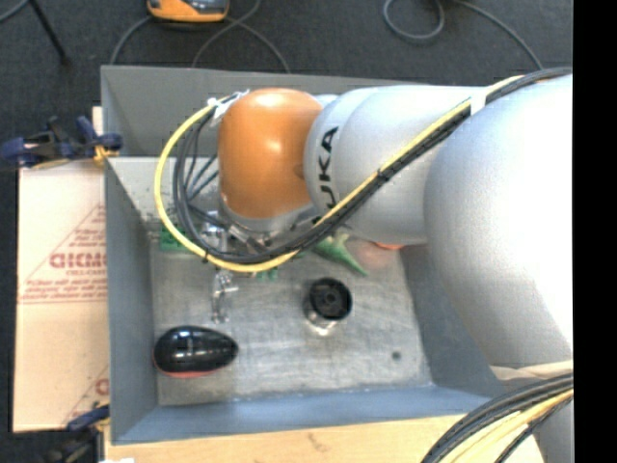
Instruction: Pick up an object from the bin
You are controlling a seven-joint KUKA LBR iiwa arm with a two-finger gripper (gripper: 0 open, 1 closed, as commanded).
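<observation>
Hovering with the gripper just left of the black round knob, and no telling from here whether that pincer is open or closed. Eyeing the glossy black oval thing on the bin floor, down-left of the knob: likely light, rigid and slick, so best pinched across its narrow middle. Lying flat, long axis left-to-right, one end towards the knob's side.
</observation>
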